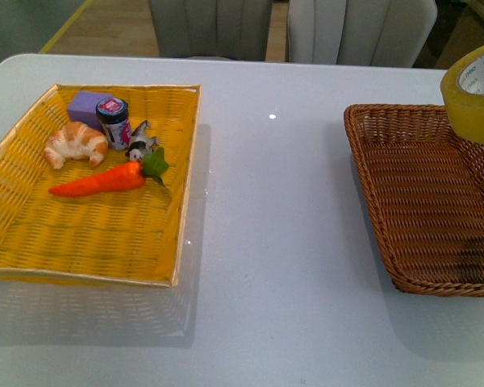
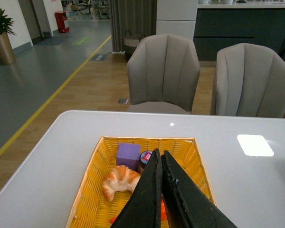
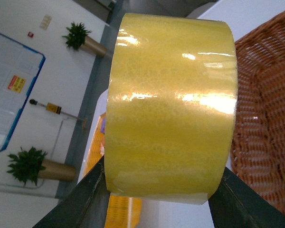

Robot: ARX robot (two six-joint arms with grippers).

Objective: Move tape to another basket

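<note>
- The tape [image 3: 171, 104] is clamped between the two dark fingers [image 3: 85, 204] of the right gripper [image 3: 165, 164], with one finger against each flat end of the roll. Its glossy yellowish outer wrap faces the right wrist camera.
- In the front view the tape shows at the upper right edge of the frame, partly cut off. Its white core with green lettering is visible. There it overlaps the far right rim of the brown wicker basket [image 1: 411, 201]; whether it touches the rim cannot be told.
- The brown wicker basket stands at the right of a white table [image 1: 274, 242].
- A yellow woven basket [image 1: 32, 242] lies at the left of the frame, well apart from the brown one.
- In its far part are a croissant [image 1: 75, 143], a purple block [image 1: 84, 106], a small jar [image 1: 113, 121] and a toy carrot [image 1: 101, 180]. A tiny dark-and-white figure beside the jar is too small to identify.
- Beyond the table stand two grey upholstered chairs [image 2: 164, 71]. Past them are a wood floor with a yellow line [image 2: 47, 102] and a potted plant [image 2: 1, 33].
- The right gripper is closed firmly on the tape and holds nothing else.
- The left gripper [image 2: 161, 154] has its black fingers pressed together with nothing between them. It is held up short of the yellow woven basket, pointing nearly level towards it.
</note>
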